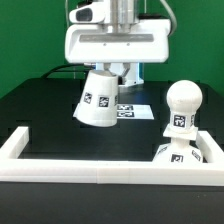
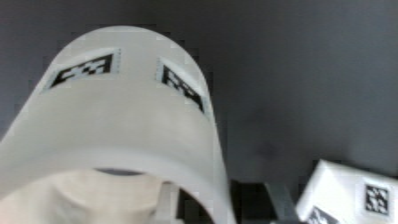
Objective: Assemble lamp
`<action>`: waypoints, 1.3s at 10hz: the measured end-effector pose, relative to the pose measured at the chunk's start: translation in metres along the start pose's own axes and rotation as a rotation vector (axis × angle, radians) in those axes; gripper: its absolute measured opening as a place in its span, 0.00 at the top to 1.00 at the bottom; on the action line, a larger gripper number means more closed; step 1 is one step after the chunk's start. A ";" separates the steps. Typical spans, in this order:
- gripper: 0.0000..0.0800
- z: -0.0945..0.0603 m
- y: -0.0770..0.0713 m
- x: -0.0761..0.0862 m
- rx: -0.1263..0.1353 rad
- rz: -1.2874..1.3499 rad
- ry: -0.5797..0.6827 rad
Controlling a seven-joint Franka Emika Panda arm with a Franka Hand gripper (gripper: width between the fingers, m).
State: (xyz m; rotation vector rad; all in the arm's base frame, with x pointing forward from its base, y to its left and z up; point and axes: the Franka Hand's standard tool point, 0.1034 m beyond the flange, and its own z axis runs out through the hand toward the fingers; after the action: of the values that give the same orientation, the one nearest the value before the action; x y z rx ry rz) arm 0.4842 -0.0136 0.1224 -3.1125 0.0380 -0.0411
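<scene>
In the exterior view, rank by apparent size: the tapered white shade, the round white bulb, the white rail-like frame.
1. White rail-like frame, spanning nearly the picture's width, though nearest the camera.
2. Tapered white plastic shade, tilted, in the gripper.
3. Round white bulb, upright; nearer than the shade, so unsure.

Tilted white shade (image 1: pixel 97 101), bulb (image 1: pixel 182 107) upright on base (image 1: pixel 180 153)

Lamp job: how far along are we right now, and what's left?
Done, it seems: the bulb stands upright on the base in the frame's corner, at the exterior view's right. In hand: the shade hangs tilted under the pincer, apparently clear of the table, still well away from the bulb. Left: carry the shade across and lower it over the bulb.
</scene>
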 end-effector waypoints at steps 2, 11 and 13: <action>0.94 -0.030 -0.021 0.035 0.011 -0.009 0.028; 0.94 -0.082 -0.076 0.060 0.046 -0.041 -0.054; 0.94 -0.108 -0.104 0.073 0.053 -0.021 -0.068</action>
State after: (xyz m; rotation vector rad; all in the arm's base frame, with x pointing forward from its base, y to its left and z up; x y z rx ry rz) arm 0.5568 0.0851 0.2347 -3.0590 0.0024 0.0629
